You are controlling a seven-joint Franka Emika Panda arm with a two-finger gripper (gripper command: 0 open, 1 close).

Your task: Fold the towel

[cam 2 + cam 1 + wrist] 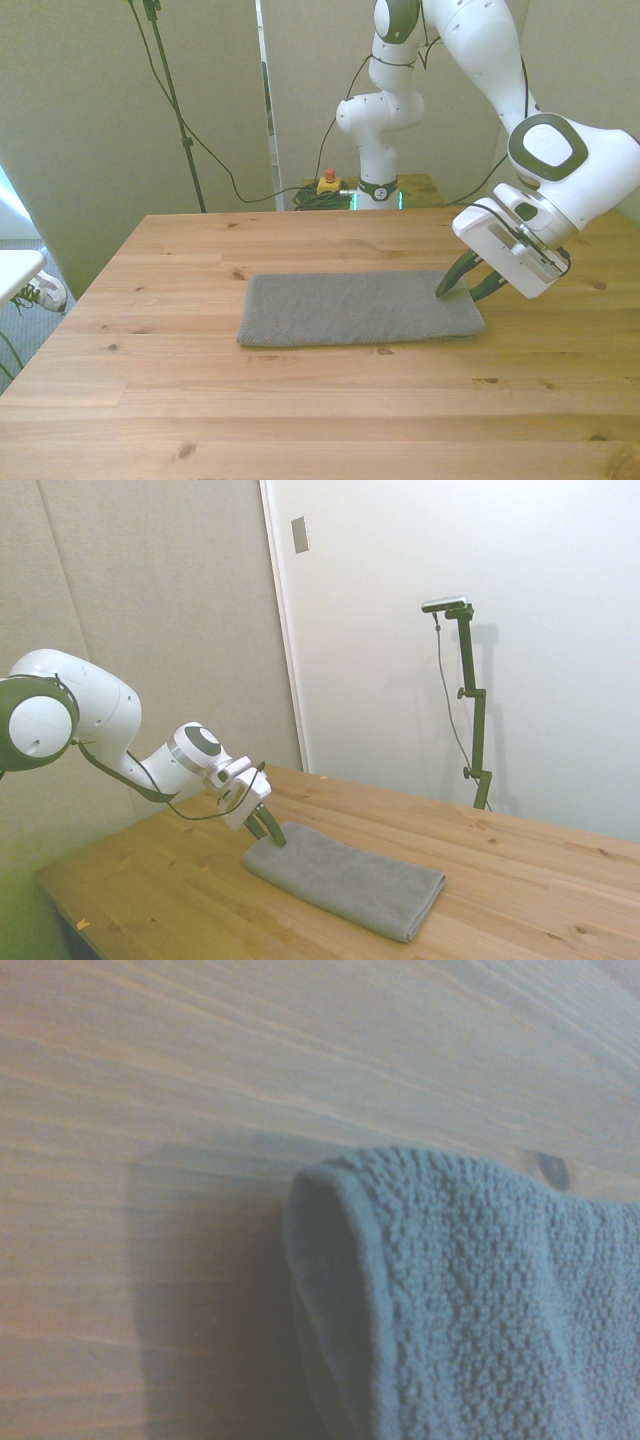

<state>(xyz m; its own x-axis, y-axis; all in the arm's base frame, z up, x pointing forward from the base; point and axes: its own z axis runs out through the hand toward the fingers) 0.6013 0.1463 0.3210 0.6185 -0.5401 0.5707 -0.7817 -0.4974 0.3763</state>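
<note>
No readable writing shows anywhere. The gray towel (358, 309) lies flat mid-counter (300, 420), pale knotty pine, before plain beige walls. The tool (468, 288) sits at the towel's end on the front view's right, fingers seemingly slightly apart, gripping nothing.

Towel (480, 1290): gray terry cloth, matt, nubbly looped pile, thick rolled hem | Table (320, 420): pale knotty wood planks, smooth, faint sheen | Arm (560, 160): glossy white plastic shell | Gripper (468, 283): dark, matt fingers.
</note>
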